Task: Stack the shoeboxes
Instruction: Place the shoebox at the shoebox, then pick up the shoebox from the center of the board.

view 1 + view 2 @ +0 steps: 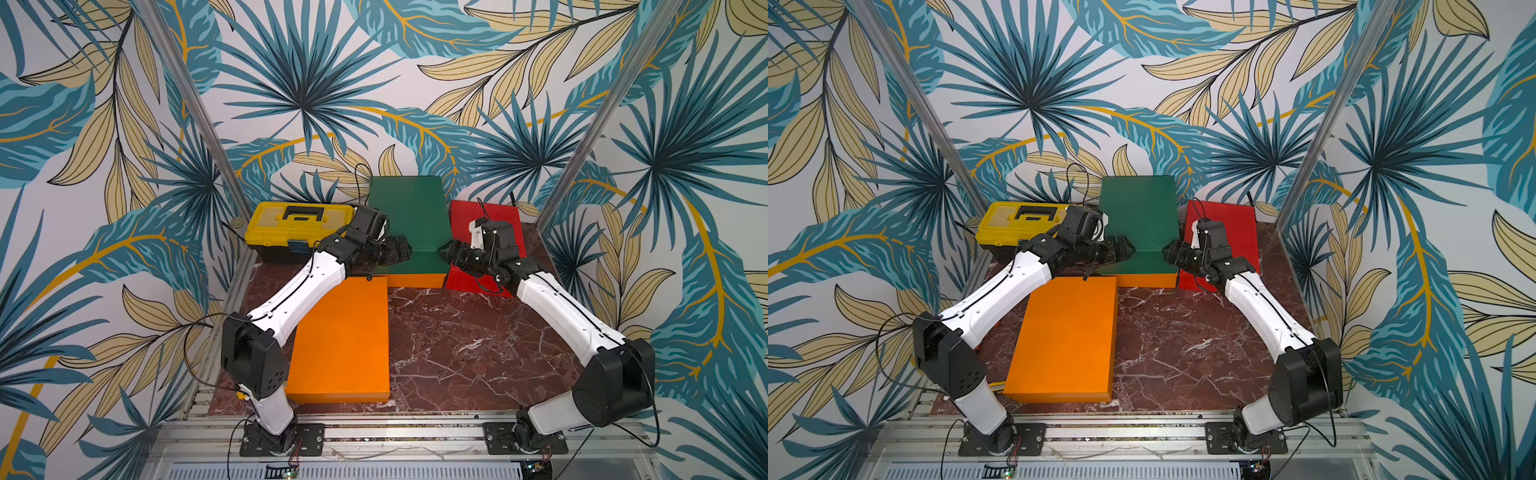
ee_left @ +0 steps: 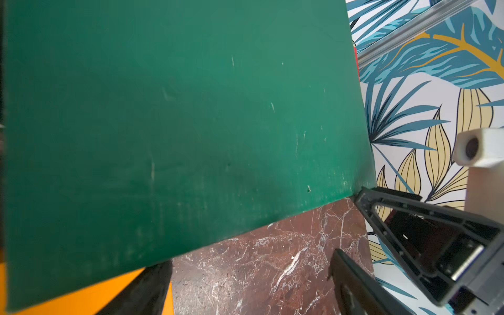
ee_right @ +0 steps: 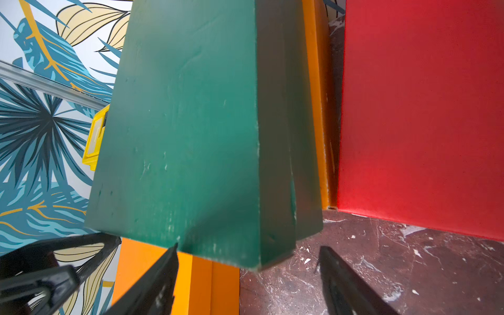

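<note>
A dark green shoebox [image 1: 409, 212] [image 1: 1140, 212] lies on an orange shoebox [image 1: 415, 280] at the back centre, its near end overhanging. A second orange shoebox [image 1: 343, 340] lies flat at the front left. A red shoebox [image 1: 503, 216] stands right of the stack, partly behind my right arm. My left gripper [image 1: 405, 249] [image 2: 249, 259] is open at the green box's near left corner; one finger [image 2: 141, 289] reaches under its edge. My right gripper [image 1: 446, 251] [image 3: 248, 248] is open at the near right corner, which sits just ahead of its fingertips.
A yellow-and-black toolbox [image 1: 299, 228] stands at the back left, close behind my left wrist. Bare marble tabletop [image 1: 457, 353] lies at the front right. Leaf-patterned walls and two slanted metal posts [image 1: 582, 145] close the space in. Aluminium rails run along the front edge.
</note>
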`<control>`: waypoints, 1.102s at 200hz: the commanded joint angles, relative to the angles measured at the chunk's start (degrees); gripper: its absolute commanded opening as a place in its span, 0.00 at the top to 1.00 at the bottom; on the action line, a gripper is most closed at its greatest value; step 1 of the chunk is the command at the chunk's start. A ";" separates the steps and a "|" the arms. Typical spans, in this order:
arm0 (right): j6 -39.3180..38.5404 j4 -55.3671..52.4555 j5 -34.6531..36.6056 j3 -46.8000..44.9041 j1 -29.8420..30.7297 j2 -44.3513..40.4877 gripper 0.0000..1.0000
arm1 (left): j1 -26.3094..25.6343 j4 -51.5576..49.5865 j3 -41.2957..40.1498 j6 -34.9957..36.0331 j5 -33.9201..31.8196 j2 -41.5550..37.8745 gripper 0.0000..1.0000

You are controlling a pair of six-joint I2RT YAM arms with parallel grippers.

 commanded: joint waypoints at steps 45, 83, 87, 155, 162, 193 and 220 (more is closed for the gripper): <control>-1.54 -2.92 0.80 -0.63 0.92 -1.16 0.18 | 1.30 0.51 2.89 1.08 1.52 -1.46 0.09; -1.66 -5.54 4.23 -5.25 5.57 -7.11 0.17 | 1.11 0.44 -4.48 0.20 -1.57 -11.79 0.07; -1.57 -5.77 4.86 -5.87 6.35 -7.73 0.17 | 1.12 0.42 -5.60 0.10 -2.17 -13.16 0.07; 4.51 -5.31 13.16 -15.67 23.07 -14.38 0.17 | 3.09 -10.01 -20.88 -0.82 -13.03 -31.17 0.03; 5.17 -4.95 13.57 -16.04 24.78 -14.23 0.17 | 3.97 -11.01 -22.09 -1.25 -13.03 -32.64 0.03; 7.42 -2.12 15.32 -17.50 32.45 -12.96 0.17 | 6.80 -13.49 -27.10 -1.76 -12.99 -37.05 0.01; 8.63 -0.25 17.04 -17.50 37.79 -10.05 0.17 | 9.56 -13.90 -31.07 -1.67 -10.89 -38.87 0.00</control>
